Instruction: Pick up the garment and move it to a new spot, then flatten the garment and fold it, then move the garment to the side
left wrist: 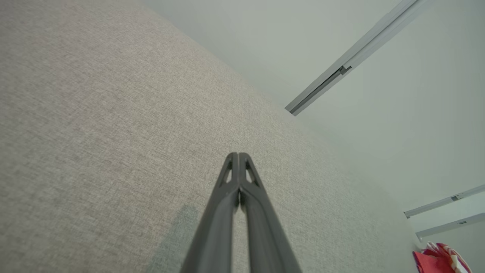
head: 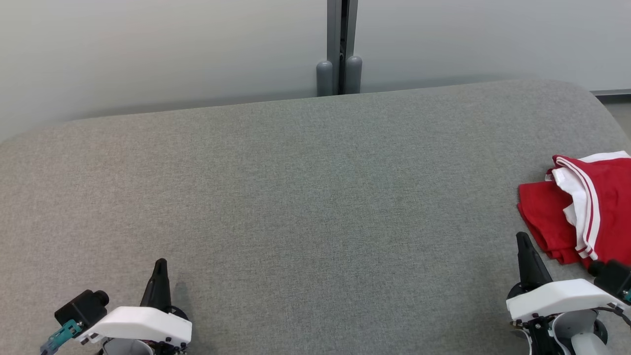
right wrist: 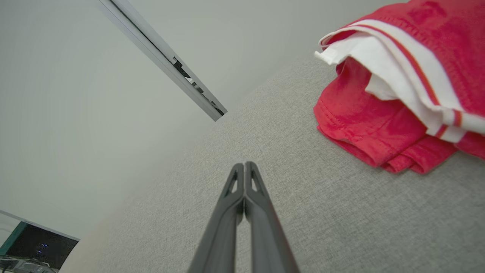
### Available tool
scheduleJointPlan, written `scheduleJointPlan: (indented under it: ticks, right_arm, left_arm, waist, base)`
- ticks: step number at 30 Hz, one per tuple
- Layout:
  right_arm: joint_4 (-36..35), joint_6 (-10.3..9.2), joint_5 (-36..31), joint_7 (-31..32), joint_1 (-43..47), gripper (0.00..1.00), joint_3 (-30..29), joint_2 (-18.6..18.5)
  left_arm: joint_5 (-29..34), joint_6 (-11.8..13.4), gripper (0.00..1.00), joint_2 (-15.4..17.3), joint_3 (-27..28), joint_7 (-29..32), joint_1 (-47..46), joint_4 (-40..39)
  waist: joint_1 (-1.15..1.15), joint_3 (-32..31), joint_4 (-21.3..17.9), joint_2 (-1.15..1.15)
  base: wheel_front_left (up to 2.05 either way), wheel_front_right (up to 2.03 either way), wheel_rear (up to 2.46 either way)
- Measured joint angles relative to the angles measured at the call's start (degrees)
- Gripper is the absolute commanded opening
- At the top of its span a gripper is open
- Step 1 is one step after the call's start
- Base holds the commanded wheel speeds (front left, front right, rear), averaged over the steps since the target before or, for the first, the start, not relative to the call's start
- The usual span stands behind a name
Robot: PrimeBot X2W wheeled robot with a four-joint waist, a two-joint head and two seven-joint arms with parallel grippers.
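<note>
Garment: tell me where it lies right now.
The red and white garment lies bunched on the grey padded surface at the head view's right edge, just ahead and right of the shut right gripper, apart from it.

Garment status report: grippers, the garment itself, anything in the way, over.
Left gripper shut, empty. Right gripper shut, empty, beside the garment, not touching. Red garment bunched at grey surface right edge. Nothing between them.

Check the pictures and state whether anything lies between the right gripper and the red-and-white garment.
Nothing visible does. The shut right gripper sits just short of the garment, which lies ahead and to its right. Only a strip of the grey fabric surface separates them.
</note>
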Motion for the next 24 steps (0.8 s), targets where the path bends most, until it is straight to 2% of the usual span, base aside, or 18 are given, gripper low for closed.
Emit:
scheduleJointPlan:
  ticks: [24]
  right_arm:
    - [-3.61,0.0,16.97,4.24,1.15,0.0,-1.59,-0.2]
  left_arm:
    - [-15.95,-2.29,0.0,0.08,2.44,4.17,-0.06,-2.86]
  waist:
    - [0.0,-0.99,1.02,0.0]
  base:
    - [0.0,0.0,0.0]
